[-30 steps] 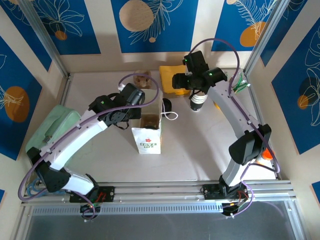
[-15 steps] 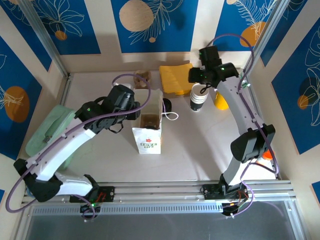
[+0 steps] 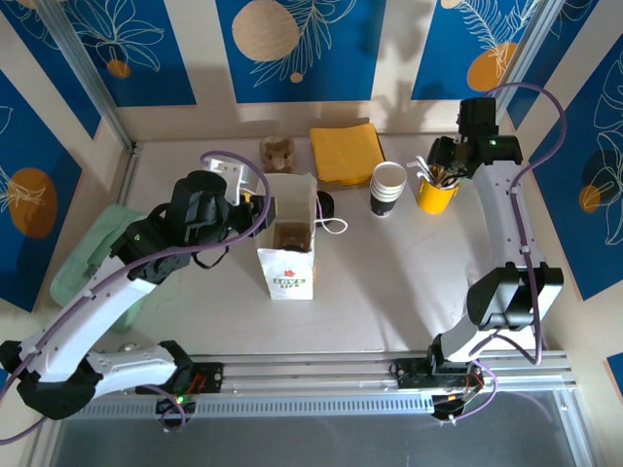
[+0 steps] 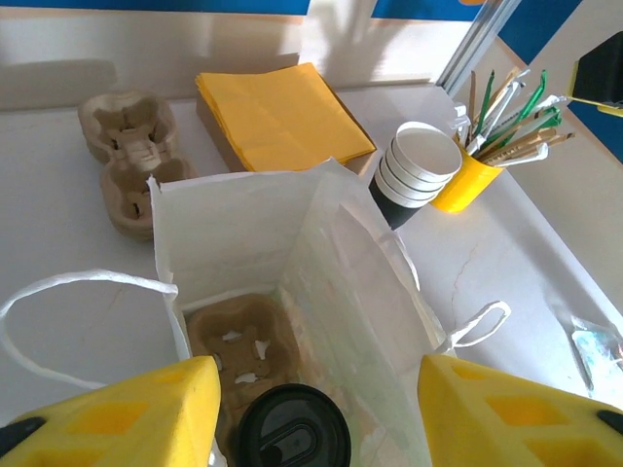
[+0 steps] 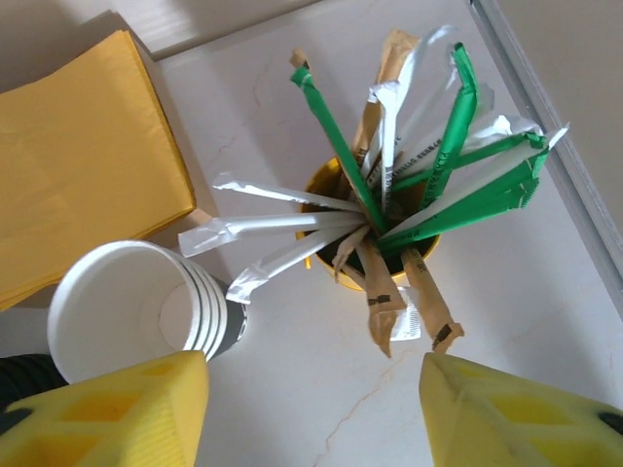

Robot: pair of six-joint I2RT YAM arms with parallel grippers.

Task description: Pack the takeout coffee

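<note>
White table (image 3: pixel 389 277), nested takeout coffee cups (image 3: pixel 389 183) upright between yellow napkins (image 3: pixel 346 153) and yellow stick holder (image 3: pixel 435 195), left claw (image 4: pixel 316 404) open and empty above white bag (image 4: pixel 234 224), right claw (image 5: pixel 311 404) open and empty above stick holder

1. Paper cups (image 4: pixel 421 161): one nested stack, with four white rims showing.
2. White paper bag (image 4: pixel 341 263): one.
3. Pulp cup carriers: two. One carrier in the bag (image 4: pixel 238 336) and one carrier at the back (image 4: pixel 127 146) of the bench (image 3: pixel 389 282); whether the second is a single piece or a stack cannot be told.
4. Black lids (image 4: pixel 295 428): one inside the bag, and at least one more on the table just right of the bag.
5. Yellow napkins (image 4: pixel 282 112): one stack.
6. Yellow pot (image 4: pixel 467 185): one, holding green, white and brown wrapped sticks (image 5: pixel 389 195) that are too crossed over to count.
7. Mint-green object (image 3: pixel 97 248): one.
</note>
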